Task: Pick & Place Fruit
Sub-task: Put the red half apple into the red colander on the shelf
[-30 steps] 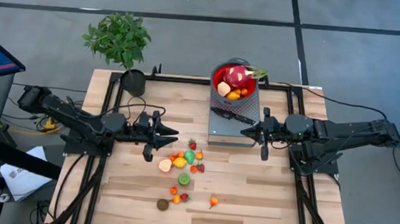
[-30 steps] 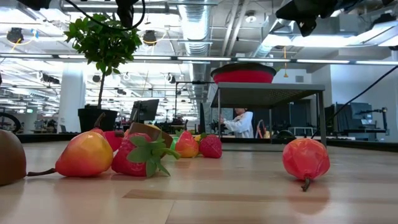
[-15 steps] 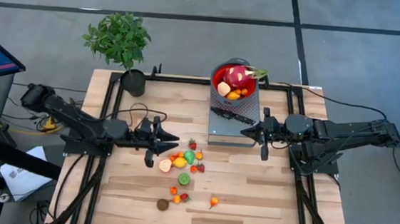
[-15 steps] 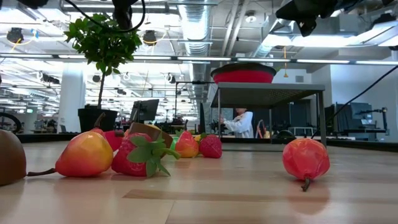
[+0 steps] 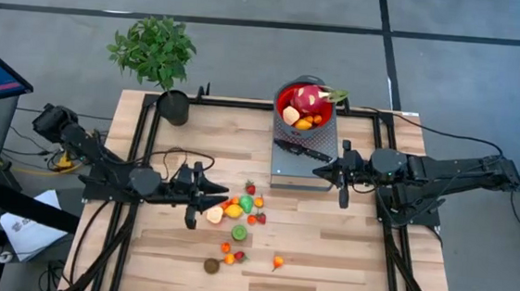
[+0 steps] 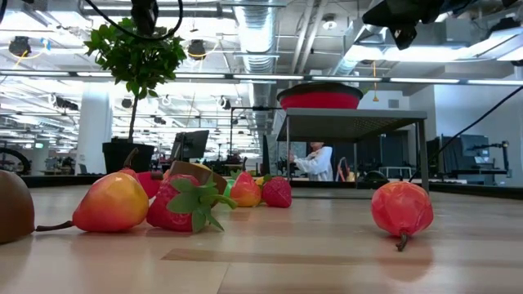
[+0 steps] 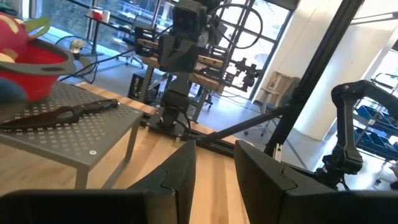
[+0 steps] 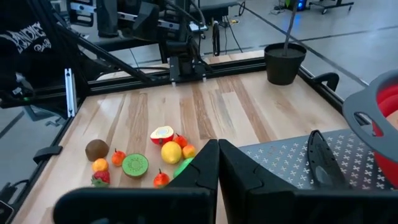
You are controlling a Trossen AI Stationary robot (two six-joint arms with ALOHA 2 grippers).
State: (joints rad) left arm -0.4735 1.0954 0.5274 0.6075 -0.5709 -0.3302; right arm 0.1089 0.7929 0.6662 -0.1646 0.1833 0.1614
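Note:
Several small toy fruits lie loose on the wooden table, red, orange, yellow and green, with a brown one nearer the front edge. A pink-red dragon fruit and a few small fruits sit in the red bowl on the grey perforated stand. My left gripper hangs level just left of the loose fruits, its fingers open a little with nothing between them. My right gripper is shut and empty, at the stand's right side.
A black-handled knife lies on the stand in front of the bowl. A potted plant stands at the table's far left corner. Black rails frame the table. Bare wood lies between the fruits and the right rail.
My left gripper has swung toward the table's near edge and a little lower, ending beside the loose fruits, its fingers no wider or narrower. No fruit has moved.

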